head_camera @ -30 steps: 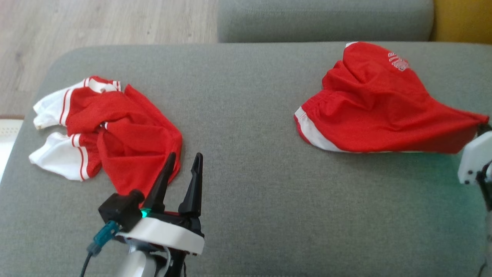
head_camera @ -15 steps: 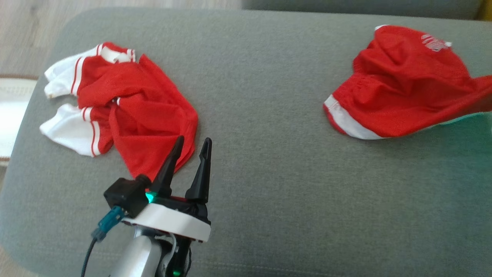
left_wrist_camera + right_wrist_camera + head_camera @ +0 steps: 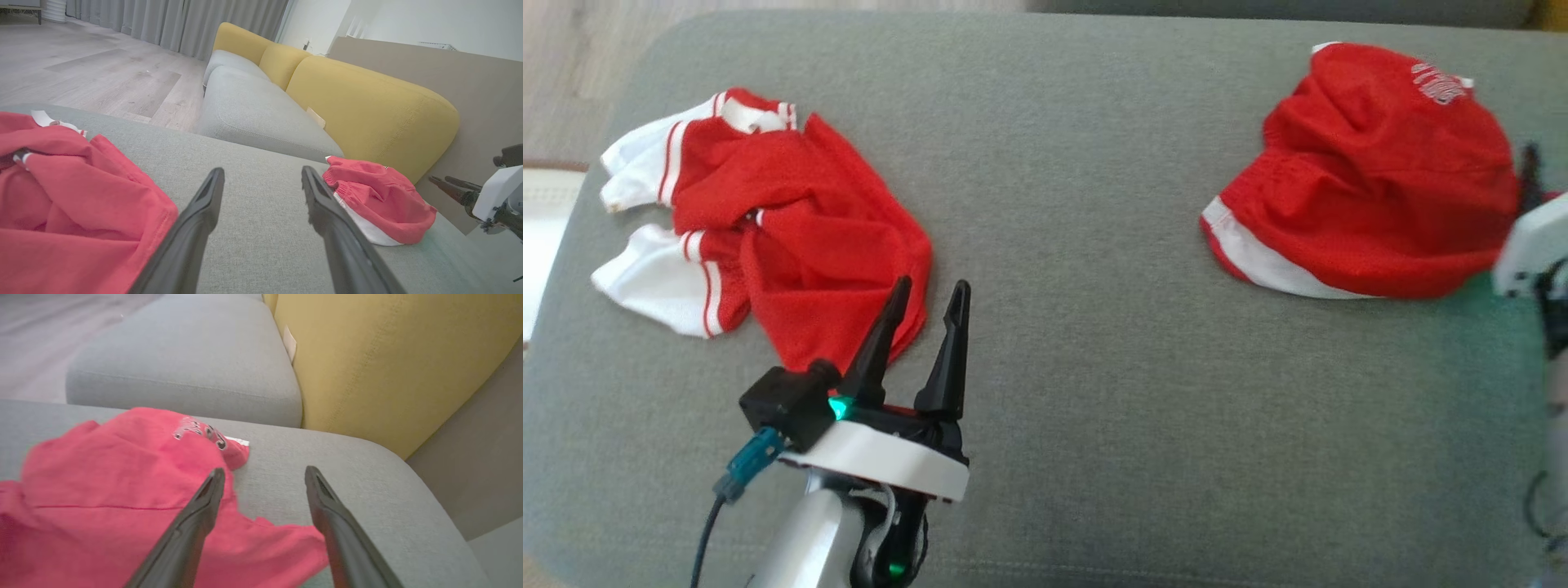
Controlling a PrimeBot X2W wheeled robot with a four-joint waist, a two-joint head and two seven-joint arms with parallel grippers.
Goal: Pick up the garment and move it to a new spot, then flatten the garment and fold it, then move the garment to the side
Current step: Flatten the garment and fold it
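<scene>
1. Head view: the red shorts (image 3: 1372, 180) are lying far right on the grey cushion (image 3: 1078, 327), long axis running left to right. The right end effector (image 3: 1531, 175) is sitting at their right edge. The left end effector (image 3: 934, 286), fingers apart, is hovering beside a red jersey (image 3: 800, 245).
2. Left wrist view: the shorts are lying ahead and rightward, well apart.
3. Right wrist view: the right fingers are standing apart and empty over the shorts' edge, the cloth spreading leftward, so I judge the right arm nearer.
</scene>
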